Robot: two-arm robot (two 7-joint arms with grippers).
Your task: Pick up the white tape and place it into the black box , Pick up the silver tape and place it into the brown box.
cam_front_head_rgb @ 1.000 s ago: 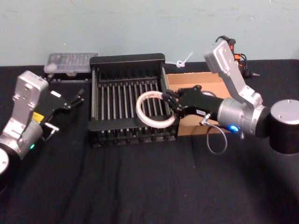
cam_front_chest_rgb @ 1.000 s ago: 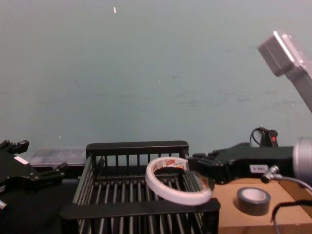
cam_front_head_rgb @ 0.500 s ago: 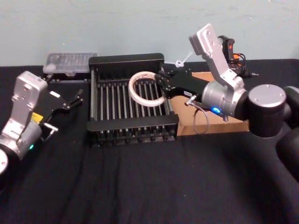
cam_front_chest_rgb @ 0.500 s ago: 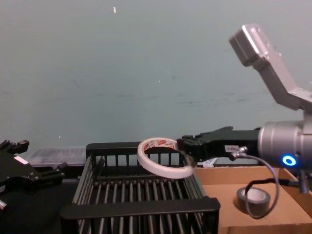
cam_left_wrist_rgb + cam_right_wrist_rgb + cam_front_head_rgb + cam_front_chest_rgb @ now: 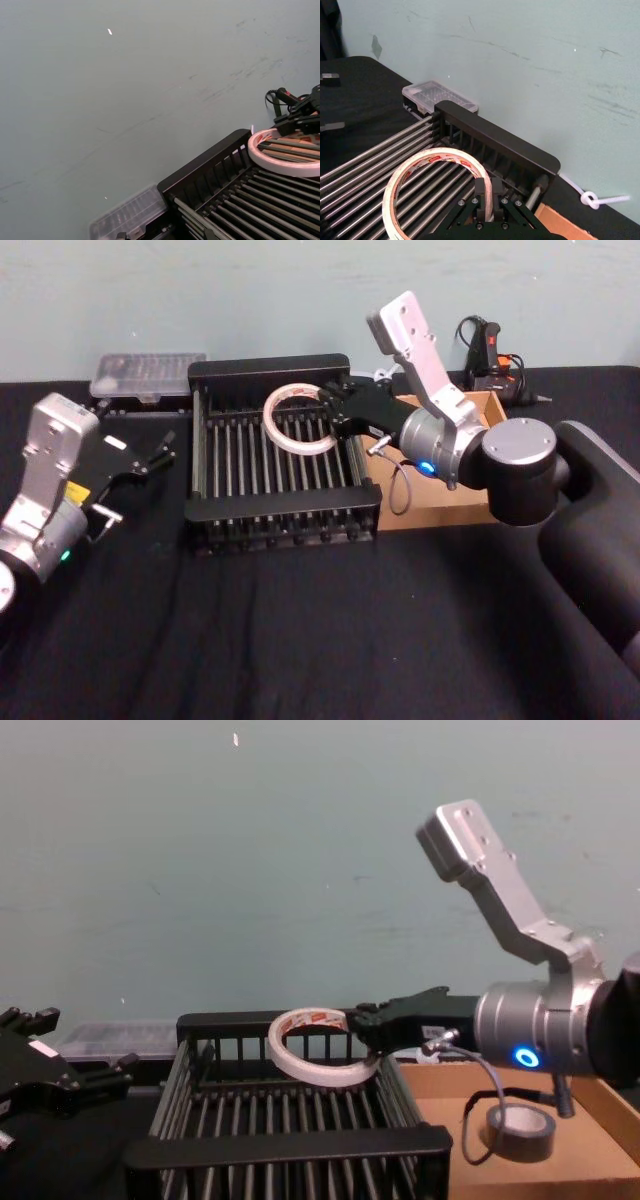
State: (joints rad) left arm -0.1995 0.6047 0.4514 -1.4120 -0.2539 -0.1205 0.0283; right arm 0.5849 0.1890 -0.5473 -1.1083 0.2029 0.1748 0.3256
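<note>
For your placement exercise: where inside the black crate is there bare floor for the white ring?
The black box floor is bare from its left wall to mid-slats. Crowding is at the back right, where the right gripper holds the white tape above the slats.

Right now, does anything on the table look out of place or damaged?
Nothing stands out. The right gripper holds the white tape over the black box; the silver tape lies in the brown box.
</note>
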